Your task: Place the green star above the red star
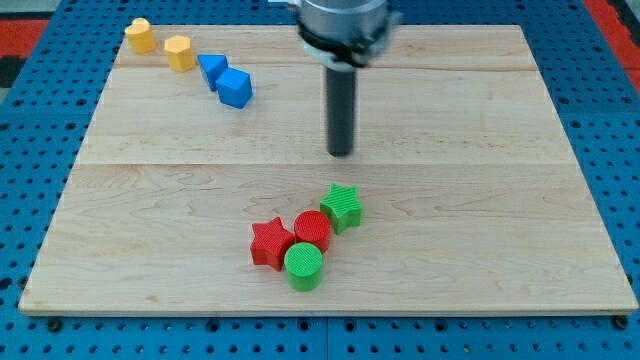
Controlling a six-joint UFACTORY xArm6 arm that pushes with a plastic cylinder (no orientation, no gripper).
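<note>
- Worktop (500, 250): pale wooden board of joined planks, lying on a blue perforated base (620, 150) that shows round all its edges.
- Arm: dark straight rod hanging from a grey metal housing (343, 20) at the view's top, centre. The rod is the gripper's tip, and it holds nothing.
- My tip (341, 153): set on the board near its middle, touching no block. It stands beyond the green star, clearly apart from it, almost directly toward the view's top.
- Green star (342, 207): the task's block, in the near half of the board, at the right and far end of a tight cluster of four.
- Red cylinder (312, 230): just left and near of the green star, touching it or nearly so.
- Red star (271, 243): left end of the cluster, against the red cylinder, nearer and further left than the green star.
- Green cylinder (303, 266): nearest block of the cluster, tucked below the red cylinder and beside the red star.
- Yellow blocks, two: one (140, 35) at the far left corner, a second (179, 52) just right of it; exact shapes unclear.
- Blue blocks, two: one (212, 71) and a cube-like one (235, 88), touching, continuing the diagonal row from the yellow pair, well apart from the cluster.
</note>
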